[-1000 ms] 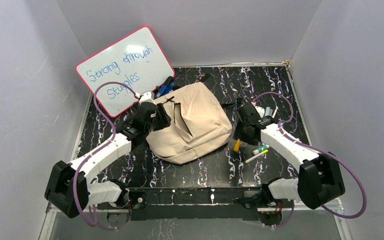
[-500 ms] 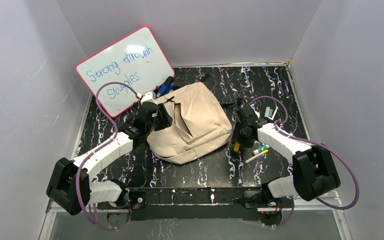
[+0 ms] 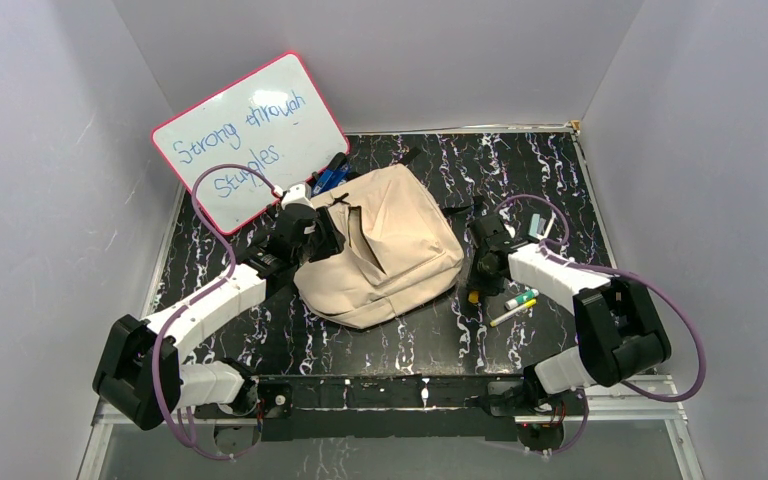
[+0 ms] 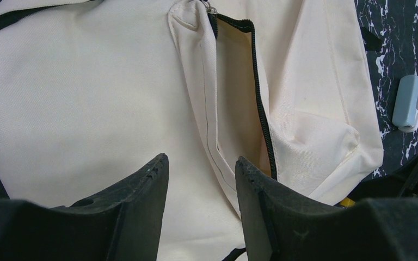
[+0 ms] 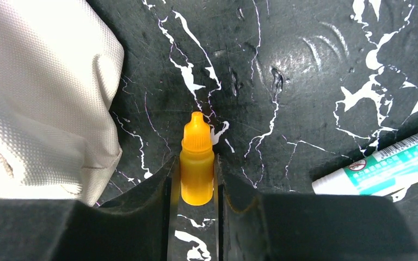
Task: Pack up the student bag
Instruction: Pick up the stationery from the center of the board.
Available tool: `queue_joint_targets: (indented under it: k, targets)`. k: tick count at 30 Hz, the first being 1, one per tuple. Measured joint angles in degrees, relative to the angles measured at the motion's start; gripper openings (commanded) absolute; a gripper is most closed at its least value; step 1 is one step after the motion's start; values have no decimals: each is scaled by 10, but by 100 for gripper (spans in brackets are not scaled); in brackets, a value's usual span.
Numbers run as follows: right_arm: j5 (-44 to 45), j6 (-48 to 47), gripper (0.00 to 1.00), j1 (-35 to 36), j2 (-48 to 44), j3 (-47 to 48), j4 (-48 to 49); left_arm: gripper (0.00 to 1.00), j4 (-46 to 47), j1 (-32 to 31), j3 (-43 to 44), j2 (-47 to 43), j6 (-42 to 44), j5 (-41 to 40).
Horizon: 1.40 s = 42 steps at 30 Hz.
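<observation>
Step in hand: judged to be the pick-up of one loose item, the orange dropper bottle [image 5: 197, 163], for loading into the student bag [image 3: 385, 250].
Student bag: mid tabletop [image 3: 410, 340], between the two arms; lies flat, front panel up.
Bag axis: seems to run from the whiteboard [image 3: 250, 135] side toward the arm bases, slightly slanted; dark zip slit along it, gaping open; which end is the top, unclear.
Dropper bottle: just off the bag's near-right corner, lying on the tabletop, cap pointing away from the right wrist.
Right gripper [image 5: 195, 166]: low over the bottle, jaws close along both sides of its body; firm pinch or hairline gap, cannot tell.
Left gripper [image 4: 201, 162]: over the bag's left part, jaws half spread, zip-flap fabric showing between; gripped or merely above, cannot tell.
Next move: probably calls for a sure pinch, a lift clear of the tabletop, then a carry leftward to the bag's open slit.
Other loose item: white-and-green tube [image 5: 381, 163], right of the bag, beyond the bottle.
</observation>
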Motion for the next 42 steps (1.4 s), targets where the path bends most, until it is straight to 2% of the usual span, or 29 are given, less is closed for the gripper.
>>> queue_joint_targets:
  k: [8,14,18,21,28,33,42]
  targets:
    - [12,0,21,0,-17,0,-3,47,0,0,0,0,0,1]
    - [24,0,20,0,-122,19,-17,49,-1,0,17,0,-11,32]
    - [-31,-1,21,-1,-184,48,19,51,33,0,33,0,-29,97]
    - [-101,7,19,-1,-167,90,63,52,66,0,33,0,-38,149]
    - [-239,57,18,2,-56,154,191,53,124,0,35,16,-38,243]
    - [-288,87,17,15,-3,196,239,60,137,0,41,19,-39,270]
    - [-330,131,17,46,7,201,289,61,183,0,44,32,-56,297]
